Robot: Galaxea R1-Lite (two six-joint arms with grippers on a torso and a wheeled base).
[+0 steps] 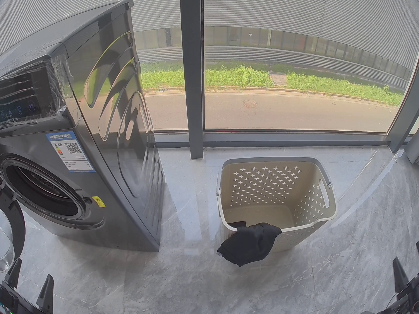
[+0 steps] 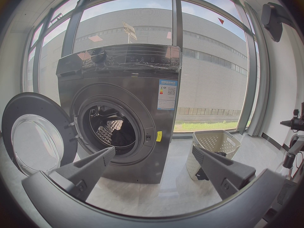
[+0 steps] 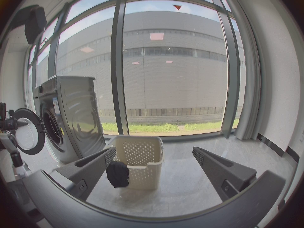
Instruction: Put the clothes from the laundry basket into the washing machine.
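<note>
Head view first: one washing machine (image 1: 100, 123) is seen on the left with its round opening (image 1: 43, 192) uncovered. One cream laundry basket (image 1: 325, 188) is set on the grey marble floor (image 1: 187, 280) to its right, close to the big window (image 1: 283, 66). Just one piece of clothing can be counted, a black garment (image 1: 249, 243). It's draped over the basket's near rim, with most of it hung down the outside wall. The left end effector (image 1: 29, 282) is parked low at the near left corner, below the machine's opening. The garment is well apart from it, off to the right and farther out. Over to the left wrist view: that end effector's two fingers (image 2: 91, 165) are spread wide and nothing is held between them. The machine is faced straight on here, with its door (image 2: 34, 133) swung fully open to the side. The basket is stood on the floor beside the machine, and a dark bit of the garment is seen at its rim. Right wrist view: the right end effector (image 3: 153, 149) is likewise opened wide and nothing is gripped. The basket is sat on the floor ahead of it. The garment is hung over the rim at the corner toward the machine, well clear of both fingers.
</note>
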